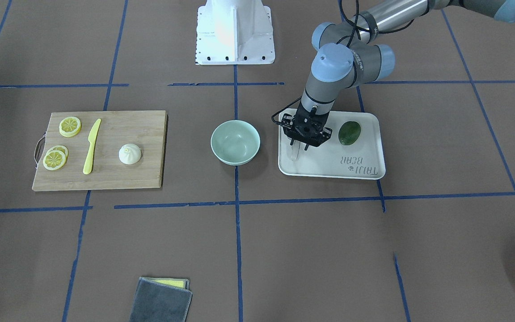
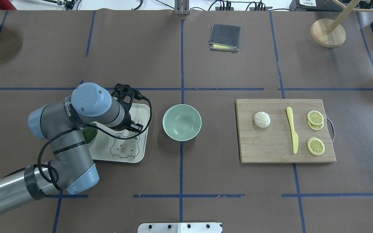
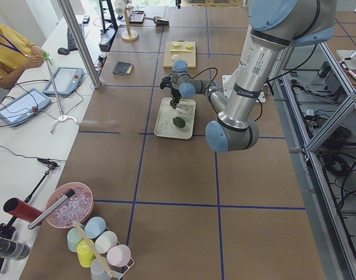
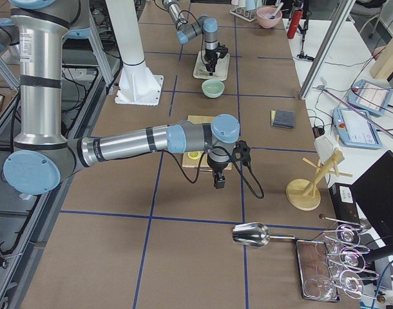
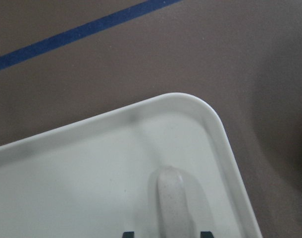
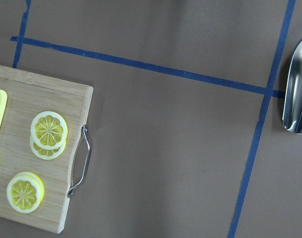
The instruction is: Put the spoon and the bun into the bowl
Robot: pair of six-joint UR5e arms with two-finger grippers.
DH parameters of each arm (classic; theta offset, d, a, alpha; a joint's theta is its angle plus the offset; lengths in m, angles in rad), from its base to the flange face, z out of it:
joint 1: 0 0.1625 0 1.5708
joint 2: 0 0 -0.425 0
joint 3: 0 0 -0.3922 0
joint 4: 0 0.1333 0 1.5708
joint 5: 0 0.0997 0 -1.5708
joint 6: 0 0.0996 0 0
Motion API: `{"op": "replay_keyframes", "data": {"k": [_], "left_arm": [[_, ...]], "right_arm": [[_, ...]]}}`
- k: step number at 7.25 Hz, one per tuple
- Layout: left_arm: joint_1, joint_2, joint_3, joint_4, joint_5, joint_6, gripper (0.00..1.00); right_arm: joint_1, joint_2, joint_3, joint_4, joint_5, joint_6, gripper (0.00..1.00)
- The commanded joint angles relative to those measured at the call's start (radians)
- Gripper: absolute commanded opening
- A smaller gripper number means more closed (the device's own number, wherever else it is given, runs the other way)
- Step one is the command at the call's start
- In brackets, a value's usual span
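Observation:
The pale spoon [image 1: 294, 153] lies on a white tray [image 1: 356, 167], its handle close up in the left wrist view [image 5: 173, 203]. My left gripper [image 1: 300, 145] is down over it, open, with one fingertip on each side of the handle [image 5: 167, 234]. The mint-green bowl [image 1: 235, 142] stands empty beside the tray, also seen from overhead [image 2: 182, 122]. The white bun [image 1: 129, 154] sits on the wooden cutting board [image 1: 145, 170]. My right gripper [image 4: 217, 182] hangs above the table just off the board's handle end; I cannot tell whether it is open or shut.
A dark green avocado [image 1: 349, 133] lies on the tray beside the left gripper. A yellow knife [image 1: 91, 146] and lemon slices [image 1: 69, 126] share the board. A folded grey cloth [image 1: 161, 299] and a metal scoop [image 6: 297, 89] lie farther off.

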Motion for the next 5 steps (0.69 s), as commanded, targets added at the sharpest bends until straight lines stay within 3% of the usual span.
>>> {"op": "replay_keyframes", "data": {"k": [1, 5], "left_arm": [[0.001, 0.0, 0.001, 0.001, 0.0, -0.004, 0.0], [-0.005, -0.012, -0.077, 0.072, 0.0, -0.009, 0.0]], "right_arm": [[0.0, 0.0, 0.0, 0.0, 0.001, 0.002, 1.0], [0.0, 0.001, 0.0, 0.0, 0.002, 0.003, 1.0]]}}
